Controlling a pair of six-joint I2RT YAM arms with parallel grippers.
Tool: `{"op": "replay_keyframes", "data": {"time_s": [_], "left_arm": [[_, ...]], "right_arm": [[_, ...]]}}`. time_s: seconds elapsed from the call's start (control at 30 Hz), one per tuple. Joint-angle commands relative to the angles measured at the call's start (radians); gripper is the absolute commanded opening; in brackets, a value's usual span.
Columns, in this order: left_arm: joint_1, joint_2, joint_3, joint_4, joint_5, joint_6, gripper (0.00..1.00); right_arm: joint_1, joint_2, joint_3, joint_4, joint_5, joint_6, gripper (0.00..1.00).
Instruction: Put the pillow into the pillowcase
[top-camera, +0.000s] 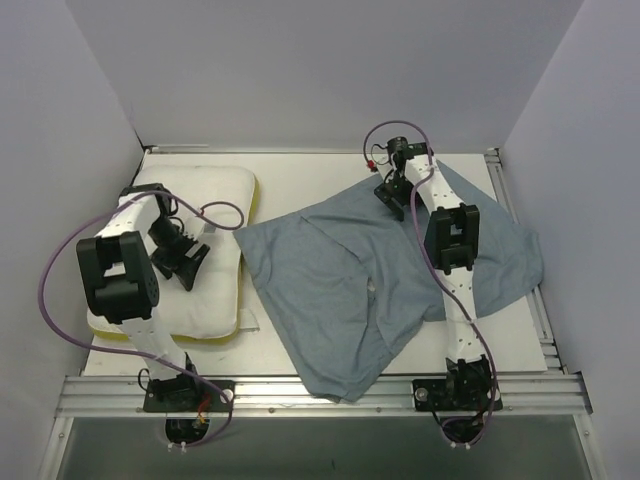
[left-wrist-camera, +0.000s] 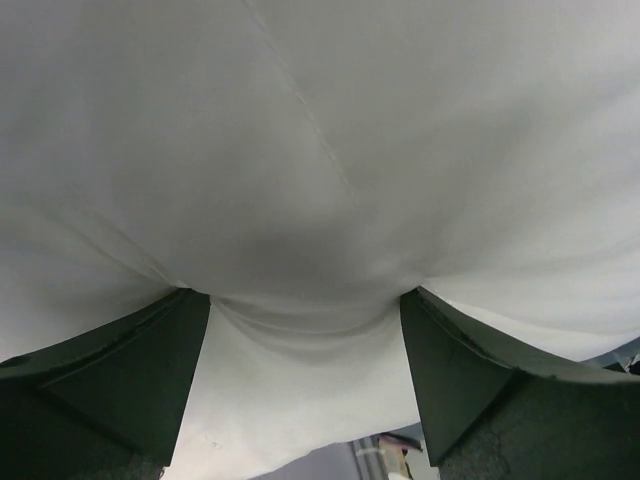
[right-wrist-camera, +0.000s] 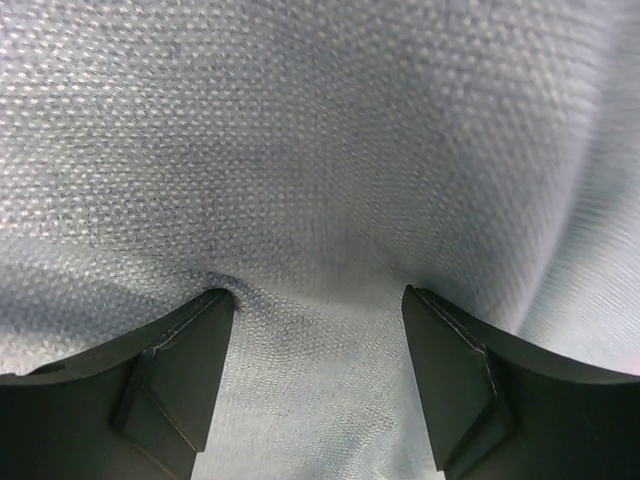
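Observation:
The white pillow (top-camera: 215, 200) with a yellow edge lies at the left of the table. My left gripper (top-camera: 190, 268) is open and pressed down into its right half; in the left wrist view (left-wrist-camera: 305, 300) the white cloth (left-wrist-camera: 300, 150) bulges between the spread fingers (left-wrist-camera: 130, 370). The grey-blue pillowcase (top-camera: 330, 280) lies spread and rumpled across the middle and right. My right gripper (top-camera: 392, 200) is open at its far edge, tips pushed into the weave (right-wrist-camera: 320, 150), as the right wrist view (right-wrist-camera: 318, 300) shows. Its patterned face is hidden.
The white table top (top-camera: 300, 165) is ringed by a metal rail (top-camera: 320, 390) at the near edge and by purple-grey walls (top-camera: 320, 60) on three sides. Purple cables (top-camera: 60, 270) loop off both arms.

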Motion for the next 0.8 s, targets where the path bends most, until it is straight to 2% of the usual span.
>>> {"op": "replay_keyframes", "data": {"time_s": [0.0,0.13,0.2,0.23,0.33,0.4,0.5,0.57,0.63,0.67,0.77], "left_arm": [[0.079,0.041,-0.011,-0.013,-0.178,0.142,0.86],[0.168,0.116,0.146,0.034,-0.237,0.231,0.86],[0.195,0.117,0.269,0.033,-0.165,0.289,0.87],[0.198,0.113,0.303,0.022,-0.122,0.309,0.89],[0.185,0.068,0.421,-0.015,0.073,0.345,0.93],[0.147,0.050,0.484,-0.015,0.180,0.275,0.95],[0.073,0.074,0.557,-0.004,0.228,0.092,0.97],[0.041,0.100,0.575,0.048,0.213,-0.073,0.97],[0.028,0.154,0.599,0.083,0.217,-0.144,0.98],[0.027,0.172,0.602,0.112,0.199,-0.251,0.97],[0.025,0.263,0.633,0.159,0.080,-0.459,0.97]], "right_arm": [[-0.051,0.112,0.080,0.033,0.212,-0.007,0.69],[-0.120,0.130,0.102,0.068,0.256,-0.004,0.69],[-0.140,0.113,0.094,0.070,0.258,0.017,0.69],[-0.148,0.098,0.087,0.065,0.243,0.037,0.73],[-0.163,-0.032,-0.027,0.056,0.067,0.078,0.81],[-0.151,-0.162,-0.131,0.053,-0.073,0.091,0.84],[-0.125,-0.297,-0.202,0.007,-0.200,0.114,0.88],[-0.104,-0.356,-0.214,-0.031,-0.239,0.140,0.89],[-0.074,-0.379,-0.234,-0.085,-0.265,0.169,0.90],[-0.070,-0.397,-0.243,-0.102,-0.274,0.180,0.90],[-0.065,-0.433,-0.283,-0.143,-0.311,0.233,0.90]]}}
